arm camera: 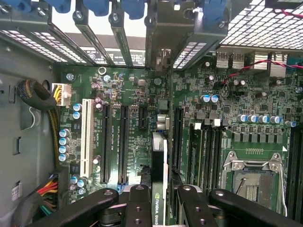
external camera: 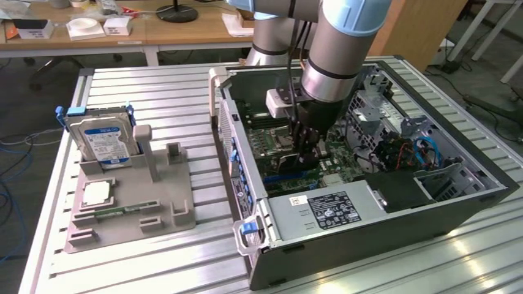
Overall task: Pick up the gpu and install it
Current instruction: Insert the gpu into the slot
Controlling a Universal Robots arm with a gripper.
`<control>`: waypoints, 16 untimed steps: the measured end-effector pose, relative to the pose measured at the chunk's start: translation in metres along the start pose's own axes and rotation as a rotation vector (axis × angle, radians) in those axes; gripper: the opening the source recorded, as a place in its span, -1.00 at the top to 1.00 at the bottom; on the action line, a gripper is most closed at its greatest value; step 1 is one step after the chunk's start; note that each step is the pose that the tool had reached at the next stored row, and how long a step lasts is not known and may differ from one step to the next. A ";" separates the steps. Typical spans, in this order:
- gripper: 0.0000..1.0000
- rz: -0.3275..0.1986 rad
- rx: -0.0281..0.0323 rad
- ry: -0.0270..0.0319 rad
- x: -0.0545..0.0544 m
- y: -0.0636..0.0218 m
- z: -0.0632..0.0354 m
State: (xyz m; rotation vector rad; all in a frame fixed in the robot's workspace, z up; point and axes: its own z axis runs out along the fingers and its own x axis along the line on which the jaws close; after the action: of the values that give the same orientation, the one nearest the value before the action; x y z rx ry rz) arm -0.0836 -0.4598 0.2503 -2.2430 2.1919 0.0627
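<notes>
Slatted metal forms the bench (external camera: 163, 257), with wooden desks (external camera: 163, 30) beyond at 12 o'clock. One open PC case (external camera: 384, 184) lies on its side on it, and one arm (external camera: 343, 49) reaches down into the case. Its end effector (arm camera: 160, 196) is partly closed on the gpu (arm camera: 159, 175), fingers (arm camera: 137, 208) pressing either face of the thin card, which it holds on edge just above the motherboard (arm camera: 132, 94). From the wrist, the card shows as a narrow green and black strip with a partly readable logo; its lower edge and whether it touches a slot cannot be made out. In the exterior view the gpu sits low in the case centre, mostly hidden by the fingers. Three long expansion slots lie beside the card, one white (arm camera: 86, 137) and two black (arm camera: 105, 142). One empty CPU socket (arm camera: 251, 175) is partly covered by the gripper. At 9 o'clock on the bench stands one grey fixture (external camera: 131, 208) holding one hard drive (external camera: 102, 144), one chip (external camera: 97, 193) and one memory strip (external camera: 122, 212).
</notes>
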 end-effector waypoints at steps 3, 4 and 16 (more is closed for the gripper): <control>0.47 0.000 0.0002 -0.0004 0.000 0.0000 0.0003; 0.47 0.000 0.0002 -0.0004 0.000 0.0000 0.0003; 0.47 0.000 0.0002 -0.0005 0.000 0.0003 -0.0032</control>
State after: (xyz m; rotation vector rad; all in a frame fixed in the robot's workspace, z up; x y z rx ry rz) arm -0.0838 -0.4599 0.2535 -2.2426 2.1917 0.0630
